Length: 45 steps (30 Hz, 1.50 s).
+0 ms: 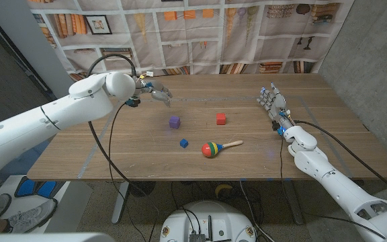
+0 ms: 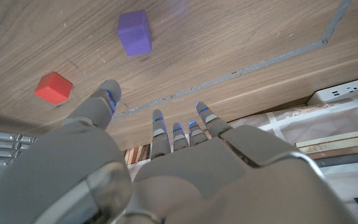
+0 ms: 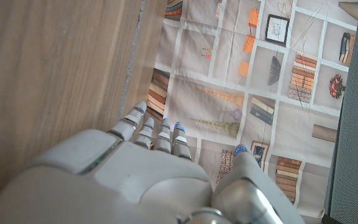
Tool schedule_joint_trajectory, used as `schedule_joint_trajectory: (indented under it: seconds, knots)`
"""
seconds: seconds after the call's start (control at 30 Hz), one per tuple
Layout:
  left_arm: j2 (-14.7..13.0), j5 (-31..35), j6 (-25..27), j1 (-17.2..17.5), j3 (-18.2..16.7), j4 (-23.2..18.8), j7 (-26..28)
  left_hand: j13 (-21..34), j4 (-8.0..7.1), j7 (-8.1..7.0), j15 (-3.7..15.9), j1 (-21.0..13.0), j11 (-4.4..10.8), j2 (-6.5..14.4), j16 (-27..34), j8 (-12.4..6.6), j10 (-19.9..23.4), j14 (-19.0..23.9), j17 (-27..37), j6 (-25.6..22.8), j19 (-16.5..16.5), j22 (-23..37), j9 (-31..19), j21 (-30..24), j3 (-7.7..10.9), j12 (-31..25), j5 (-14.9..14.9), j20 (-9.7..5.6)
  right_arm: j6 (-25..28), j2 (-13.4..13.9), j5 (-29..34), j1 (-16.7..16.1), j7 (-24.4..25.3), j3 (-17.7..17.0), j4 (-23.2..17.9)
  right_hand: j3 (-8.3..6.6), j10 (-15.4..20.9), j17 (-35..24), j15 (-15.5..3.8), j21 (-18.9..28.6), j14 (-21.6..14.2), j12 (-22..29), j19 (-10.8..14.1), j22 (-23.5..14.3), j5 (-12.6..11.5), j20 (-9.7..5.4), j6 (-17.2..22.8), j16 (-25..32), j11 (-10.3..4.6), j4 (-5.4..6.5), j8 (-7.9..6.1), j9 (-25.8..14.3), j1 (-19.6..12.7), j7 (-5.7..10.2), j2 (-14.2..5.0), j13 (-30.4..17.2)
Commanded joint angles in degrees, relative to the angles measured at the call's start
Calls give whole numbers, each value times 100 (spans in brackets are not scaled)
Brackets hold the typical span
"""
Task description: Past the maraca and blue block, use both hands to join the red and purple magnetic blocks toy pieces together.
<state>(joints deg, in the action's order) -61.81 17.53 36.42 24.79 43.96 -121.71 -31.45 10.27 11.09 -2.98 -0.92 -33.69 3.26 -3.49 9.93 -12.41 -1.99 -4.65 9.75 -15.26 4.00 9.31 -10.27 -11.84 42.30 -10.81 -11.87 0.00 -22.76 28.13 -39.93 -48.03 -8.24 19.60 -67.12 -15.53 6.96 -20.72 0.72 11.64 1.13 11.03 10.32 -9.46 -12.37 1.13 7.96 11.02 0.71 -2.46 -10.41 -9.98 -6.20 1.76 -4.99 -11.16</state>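
We see the purple block (image 1: 174, 122) and the red block (image 1: 221, 119) on the wooden table (image 1: 113, 148), side by side near its middle and apart from each other. The purple one is to the robot's left, the red one to its right. Nearer to the robot lie a small blue block (image 1: 184, 143) and a maraca (image 1: 218, 147) with coloured stripes on its round head; its wooden handle points to the right. The blue block is just beside the maraca head, not touching it.

Our left hand (image 1: 158, 93) is over the far left part of the table, just behind the purple block. It holds nothing and its fingers are spread and a little bent. In the left wrist view the fingers (image 2: 178, 134) reach toward the table edge, and both blocks are seen beyond them, free on the wood.

Our right hand (image 1: 273, 102) is at the far right part of the table, to the right of the red block and well apart from it. Its fingers are stretched out and apart, with nothing in them. In the right wrist view the fingers (image 3: 162, 135) point toward the printed bookshelf backdrop (image 3: 260, 93) behind the table.
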Motion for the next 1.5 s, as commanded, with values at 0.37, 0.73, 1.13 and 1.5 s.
schedule_joint_trajectory:
  seconds: [0.37,0.73,1.13,1.5]
  knots:
    - [483,2154,-759,-225,336,331,-1439,27,-19,-123,-131,-271,44,-140,-25,42,-261,-292,13,68,-219,30,-30,132,-58,30,61,37,38,22,-22,-135,124,-30,-134,-30,43,13,42,-12,-11,23,74,-19,-38,3,20,46,14,-9,-28,-23,15,34,-28,-9]
    - [746,3033,-1314,-139,349,589,-1830,24,-38,-50,-180,-497,-50,-290,-31,106,-635,-656,19,264,-587,33,-34,196,-113,56,125,100,14,-26,-26,-120,163,-34,-105,-29,41,28,54,-20,-9,23,82,-19,-38,8,25,52,18,-12,-32,-23,22,40,-34,-8]
    - [968,3446,-1511,254,111,694,-1753,22,-53,98,-211,-582,-138,-349,-9,133,-757,-761,21,424,-700,36,-36,179,-159,34,135,124,10,-56,-19,-123,217,-34,-98,-28,41,47,54,-29,-13,25,92,-19,-38,11,35,61,16,-18,-36,-22,29,41,-41,-6]
    - [1031,3666,-1561,723,-112,759,-1168,20,-65,131,-219,-639,-91,-373,51,80,-648,-641,21,346,-617,39,-38,127,-198,-36,129,135,11,-48,-25,-147,238,-46,-119,-28,41,63,54,-35,-8,25,104,-20,-38,17,36,66,15,-20,-36,-22,37,47,-50,-5]
